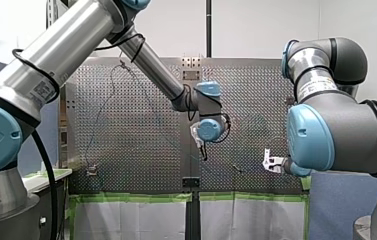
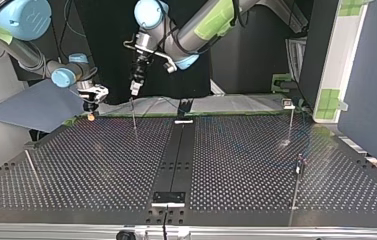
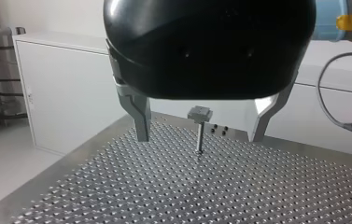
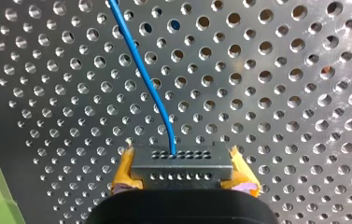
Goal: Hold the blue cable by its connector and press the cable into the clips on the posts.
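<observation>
In the right wrist view my right gripper (image 4: pixel 180 157) has its yellow pads (image 4: pixel 123 170) shut on a grey connector (image 4: pixel 181 168). The blue cable (image 4: pixel 142 70) runs out of the connector and away over the perforated table (image 4: pixel 281 93). In the left wrist view the metal fingers (image 3: pixel 138 114) of my left gripper (image 3: pixel 197 138) stand open, astride a thin post with a clip head (image 3: pixel 200 113) just ahead of them. In the top view my left gripper (image 2: pixel 134 90) hangs over that post (image 2: pixel 134 117), and my right gripper (image 2: pixel 91 107) is beside it, towards the view's left.
More clip posts stand on the table in the top view: one at the far right (image 2: pixel 289 120), one nearer (image 2: pixel 298 167), one at the left (image 2: pixel 31 167). A black strip (image 2: pixel 176 155) runs down the table's middle. Green tape (image 1: pixel 136 198) lines the edge.
</observation>
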Motion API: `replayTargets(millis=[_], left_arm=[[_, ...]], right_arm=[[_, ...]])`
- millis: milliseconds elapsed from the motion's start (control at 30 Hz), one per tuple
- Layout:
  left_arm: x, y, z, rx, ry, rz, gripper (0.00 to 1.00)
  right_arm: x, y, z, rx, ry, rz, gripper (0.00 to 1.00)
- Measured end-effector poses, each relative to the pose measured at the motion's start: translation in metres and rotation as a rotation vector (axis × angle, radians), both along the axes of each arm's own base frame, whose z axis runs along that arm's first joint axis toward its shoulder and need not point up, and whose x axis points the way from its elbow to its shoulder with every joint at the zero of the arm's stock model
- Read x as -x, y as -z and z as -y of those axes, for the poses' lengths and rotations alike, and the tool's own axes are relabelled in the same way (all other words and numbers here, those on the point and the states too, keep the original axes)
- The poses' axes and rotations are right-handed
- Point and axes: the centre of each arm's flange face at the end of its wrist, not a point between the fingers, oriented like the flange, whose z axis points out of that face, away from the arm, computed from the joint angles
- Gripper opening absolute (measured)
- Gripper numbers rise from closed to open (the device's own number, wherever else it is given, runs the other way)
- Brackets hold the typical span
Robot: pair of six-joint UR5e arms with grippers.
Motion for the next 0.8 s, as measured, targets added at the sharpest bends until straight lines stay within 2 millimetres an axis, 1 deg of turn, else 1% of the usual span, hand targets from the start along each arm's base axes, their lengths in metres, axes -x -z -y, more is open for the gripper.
replayTargets(millis=[467,800], left_arm=[[0.021,-0.044,-0.037,0.093,0.045,0.055,1.0],[0.034,-0.068,-0.06,0.146,0.063,0.104,1.0]], right_arm=[[-0.007,0.0,-0.002,0.001,-0.012,-0.002,0.0],[-0.005,-0.002,0.001,-0.004,-0.009,0.002,0.0]])
